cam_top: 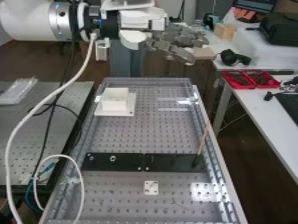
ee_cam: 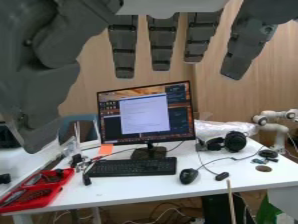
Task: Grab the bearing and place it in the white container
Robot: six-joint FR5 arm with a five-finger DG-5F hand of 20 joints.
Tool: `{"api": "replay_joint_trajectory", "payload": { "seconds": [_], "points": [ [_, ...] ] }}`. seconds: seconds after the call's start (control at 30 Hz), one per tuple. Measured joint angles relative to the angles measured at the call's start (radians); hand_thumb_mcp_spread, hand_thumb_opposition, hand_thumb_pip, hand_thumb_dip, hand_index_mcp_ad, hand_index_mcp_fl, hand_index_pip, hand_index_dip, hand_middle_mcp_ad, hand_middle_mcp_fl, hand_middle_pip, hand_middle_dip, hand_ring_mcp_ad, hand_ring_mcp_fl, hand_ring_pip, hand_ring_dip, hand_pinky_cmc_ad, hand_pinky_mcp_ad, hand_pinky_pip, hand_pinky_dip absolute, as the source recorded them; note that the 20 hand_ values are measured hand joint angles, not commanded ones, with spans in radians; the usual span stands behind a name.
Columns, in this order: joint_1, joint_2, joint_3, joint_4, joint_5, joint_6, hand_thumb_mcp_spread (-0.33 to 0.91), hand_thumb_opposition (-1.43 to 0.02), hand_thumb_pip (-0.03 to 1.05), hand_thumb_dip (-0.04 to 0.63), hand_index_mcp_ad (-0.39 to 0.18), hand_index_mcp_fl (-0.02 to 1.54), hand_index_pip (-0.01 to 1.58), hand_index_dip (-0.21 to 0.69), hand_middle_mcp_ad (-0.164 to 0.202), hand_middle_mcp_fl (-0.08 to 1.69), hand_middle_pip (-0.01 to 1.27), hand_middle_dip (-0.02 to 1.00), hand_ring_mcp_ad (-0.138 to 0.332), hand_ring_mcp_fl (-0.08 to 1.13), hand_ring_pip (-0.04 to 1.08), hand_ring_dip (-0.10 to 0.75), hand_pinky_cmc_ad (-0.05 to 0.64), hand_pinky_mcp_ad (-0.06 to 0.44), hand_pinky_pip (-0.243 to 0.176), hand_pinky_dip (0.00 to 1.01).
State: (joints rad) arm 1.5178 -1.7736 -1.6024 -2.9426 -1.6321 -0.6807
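**Raised hand point(cam_top: 174, 39) kept ungripped; bearing not located**

In the high view, the hand is held beyond the far end of the perforated bench point(cam_top: 120, 136), probably so that the work area is left free. The white container point(cam_top: 114, 106) is set near that end on a flat white base point(cam_top: 101, 112), by which it is presumably steadied. On the black bar point(cam_top: 126, 166), 1 part is seen: a nut point(cam_top: 91, 158). The bar is likely used so that the part can be reached singly. Where the bearing lies cannot be told; it may be hidden by the container's walls, in which case the placing is already done, but this cannot be confirmed.

In the wrist view, the fingers point(ee_cam: 123, 47) are extended and spaced apart, with the thumb point(ee_cam: 40, 95) off to the side and nothing clasped between them. The palm side is turned towards a desk point(ee_cam: 136, 189), so a grasp seems unintended.
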Motion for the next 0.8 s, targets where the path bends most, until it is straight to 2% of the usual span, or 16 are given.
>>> {"api": "replay_joint_trajectory", "payload": {
  "seconds": [0.4, 0.8],
  "points": [
    [-0.047, -0.007, 0.036, -0.045, -0.043, -0.018, 0.22, -0.73, 0.47, 0.141, -0.115, 0.26, 0.09, 0.197, 0.065, 0.08, 0.12, 0.22, 0.136, 0.0, 0.09, 0.093, 0.429, 0.326, -0.089, 0.3],
    [-0.06, 0.022, 0.017, -0.065, -0.045, -0.026, 0.23, -0.73, 0.47, 0.141, -0.115, 0.26, 0.09, 0.197, 0.065, 0.08, 0.12, 0.22, 0.136, 0.0, 0.09, 0.093, 0.429, 0.326, -0.089, 0.3]
  ]
}}
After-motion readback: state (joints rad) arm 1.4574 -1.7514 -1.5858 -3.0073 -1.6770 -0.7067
